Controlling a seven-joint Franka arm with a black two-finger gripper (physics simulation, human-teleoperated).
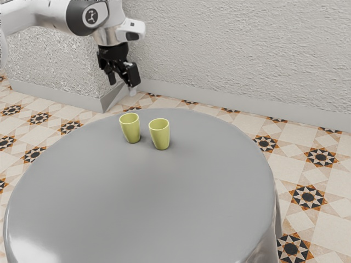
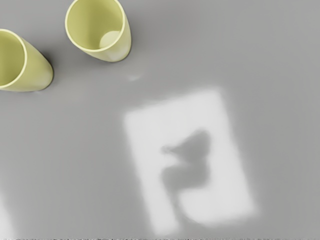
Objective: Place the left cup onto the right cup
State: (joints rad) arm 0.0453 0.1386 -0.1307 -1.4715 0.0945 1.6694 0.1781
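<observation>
The jaws hang spread in the air at the end of the arm [image 1: 66, 16], with nothing between them, fingertips pointing down toward the tabletop [image 1: 164, 208]. In the exterior view they sit high above its far edge, well clear of both cups.

Nearest to the jaws is the left cup [image 1: 130, 127], below them and slightly toward the exterior view's right. It is yellow-green, stands upright on the tabletop with its mouth up, and looks empty. Just beyond it, farther from the jaws on the same side, stands the right cup [image 1: 159, 133], of the same colour and shape, also upright and empty. The two are near each other with a narrow gap of bare grey between them, not touching.

From the wrist, both cups show from above with their hollow insides in sight. They stand off to one side of the hand, not under it. Straight under the hand lies a pale patch of light [image 2: 220, 130] on the grey surface, and in it the dark shadow [image 2: 190, 160] of the hand.

The tabletop is round, grey and glossy, spreading away from the jaws toward the viewer. Around it runs a patterned tile floor [image 1: 312, 159], and behind the jaws stands a rough white wall [image 1: 247, 49].
</observation>
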